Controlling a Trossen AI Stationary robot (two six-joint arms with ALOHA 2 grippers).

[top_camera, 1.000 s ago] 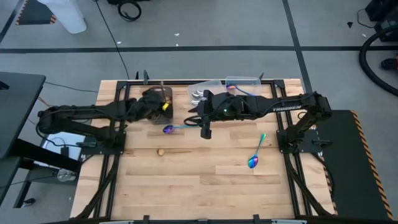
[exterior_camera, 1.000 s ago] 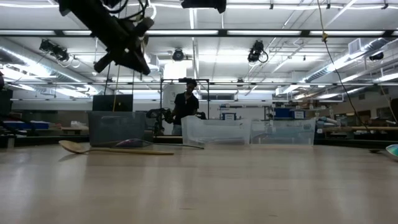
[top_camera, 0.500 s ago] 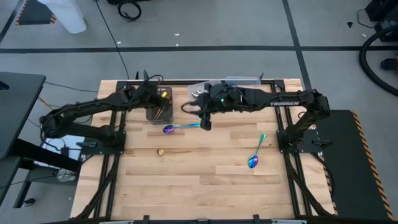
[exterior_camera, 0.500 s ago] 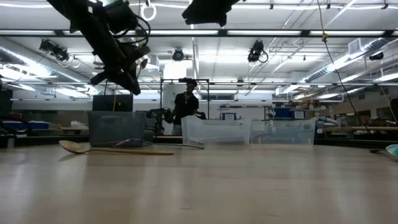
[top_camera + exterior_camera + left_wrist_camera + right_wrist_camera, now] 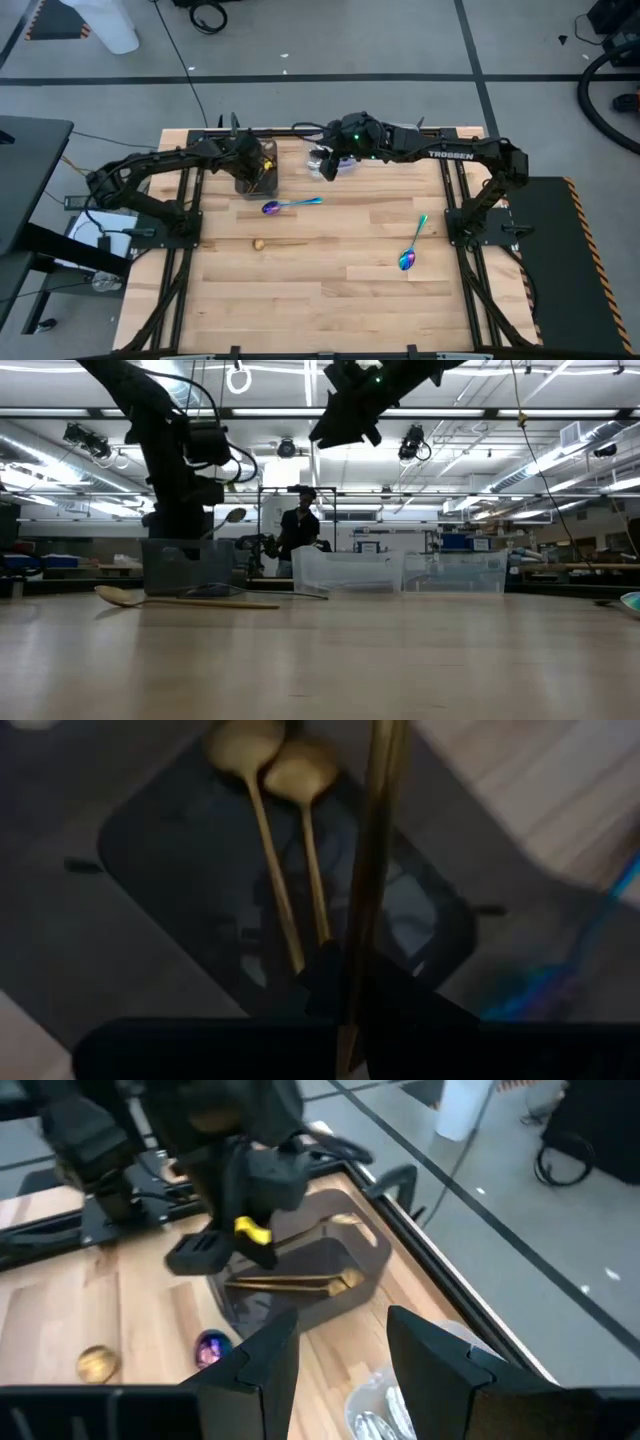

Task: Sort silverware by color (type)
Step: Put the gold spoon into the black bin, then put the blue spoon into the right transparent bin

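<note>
On the wooden table (image 5: pixel 300 290) lie two rainbow spoons (image 5: pixel 410 250); left claw (image 5: pixel 350 995) grips one gold spoon (image 5: pixel 375 850).

Three containers stand in a row along the worktop's (image 5: pixel 330 300) far edge: the left container (image 5: pixel 255 168) holds spoons (image 5: pixel 262 780), the middle container (image 5: pixel 322 150) also holds spoons, and the right container (image 5: pixel 390 130) stands beside it. In front of the left and middle containers lies one spoon (image 5: pixel 290 205). Another spoon (image 5: pixel 412 245) lies well apart, toward the right. A gold spoon sits left of centre.

Left tool (image 5: pixel 256 172) clamped low; right tool (image 5: pixel 328 170) spread, raised.
</note>
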